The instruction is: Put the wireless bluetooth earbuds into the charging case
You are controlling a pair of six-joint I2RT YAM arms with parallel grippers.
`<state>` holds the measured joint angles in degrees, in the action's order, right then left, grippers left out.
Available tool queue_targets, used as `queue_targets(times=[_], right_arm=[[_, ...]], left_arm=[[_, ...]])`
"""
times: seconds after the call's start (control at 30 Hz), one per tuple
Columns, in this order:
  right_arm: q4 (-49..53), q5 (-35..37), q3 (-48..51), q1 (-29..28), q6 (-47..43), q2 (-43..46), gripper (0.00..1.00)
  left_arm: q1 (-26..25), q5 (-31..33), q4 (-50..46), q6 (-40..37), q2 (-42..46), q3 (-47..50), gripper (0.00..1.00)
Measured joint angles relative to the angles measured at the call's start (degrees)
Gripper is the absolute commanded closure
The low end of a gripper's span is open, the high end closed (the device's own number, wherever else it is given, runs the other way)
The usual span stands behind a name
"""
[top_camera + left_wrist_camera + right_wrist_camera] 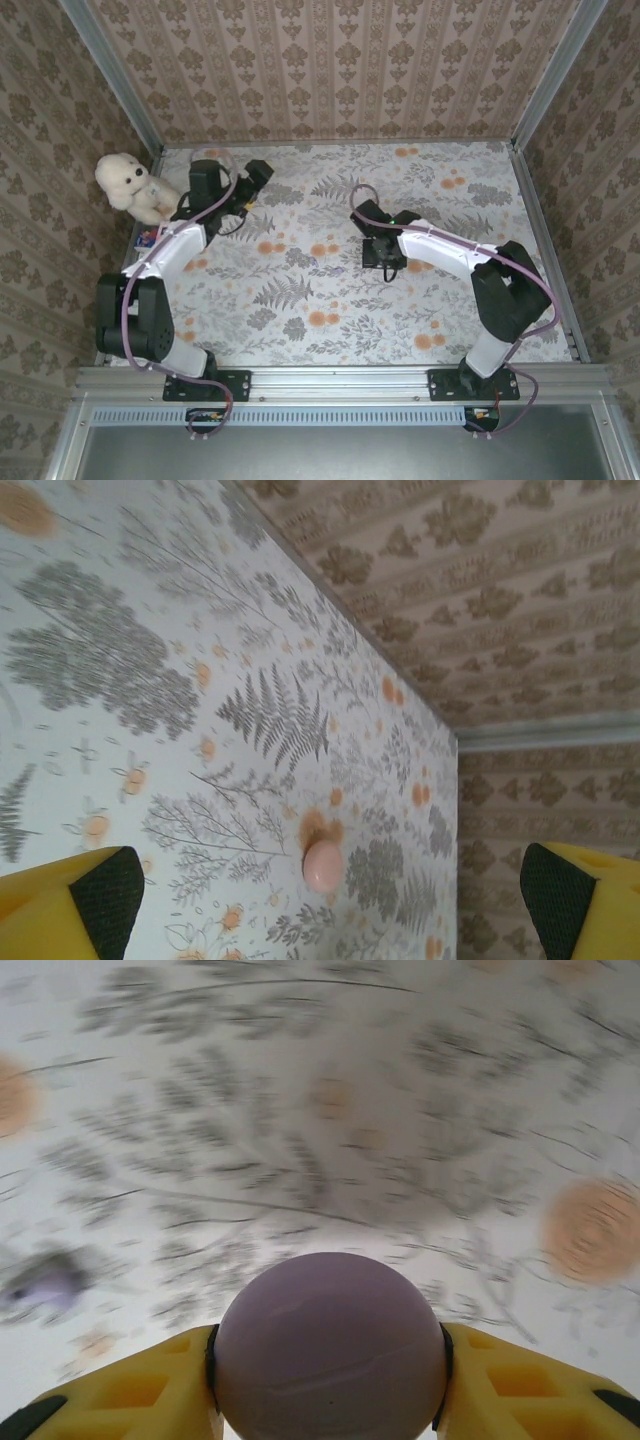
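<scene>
- My right tool (328, 1365) is clamped on the round lilac charging case (330, 1335), with one yellow finger (150, 1390) pressed against each side. It holds the case just above the floral cloth (330, 1110).
- A small lilac bit lies on the cloth to the left of the case and apart from it. It is blurred, but it looks like the lilac earbud (45, 1285).
- My left tool (330, 900) stands wide, with nothing between its dark pads (105, 890).
- Ahead of the left tool a pale pink rounded piece (322, 865) rests on the cloth, on an orange printed blotch. I cannot tell whether it is an earbud or a case.
- Seen from above, my right tool is over the middle of the desk (300, 320). My left tool is at the far left, near a white plush toy (125, 185) in the corner.
</scene>
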<state>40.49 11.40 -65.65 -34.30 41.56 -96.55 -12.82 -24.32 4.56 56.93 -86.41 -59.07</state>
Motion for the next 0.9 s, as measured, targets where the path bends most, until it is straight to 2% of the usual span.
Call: queue_targets(times=[0.2,0.37,0.67,0.77,0.9], right_arm=[[-0.02,1.16,2.69,1.81,8.98,2.08,0.55],[-0.24,1.33,3.93,2.16,14.03,1.95,0.55],[-2.10,-0.50,6.03,2.97,19.82,-0.50,0.52],[-2.84,-1.40,6.12,2.97,20.35,-1.70,0.48],[-3.08,-2.40,6.36,2.97,20.04,-2.40,0.37]], left_arm=[[-7.87,3.23,-4.13,-3.67,-4.98,-5.70,0.00],[-12.31,4.68,-5.73,-5.33,-8.57,-8.76,0.00],[-14.91,5.29,-5.92,-5.81,-11.50,-10.58,0.00],[-15.02,5.29,-5.88,-5.84,-11.50,-10.84,0.00],[-14.97,5.29,-5.90,-6.05,-11.50,-10.84,0.00]])
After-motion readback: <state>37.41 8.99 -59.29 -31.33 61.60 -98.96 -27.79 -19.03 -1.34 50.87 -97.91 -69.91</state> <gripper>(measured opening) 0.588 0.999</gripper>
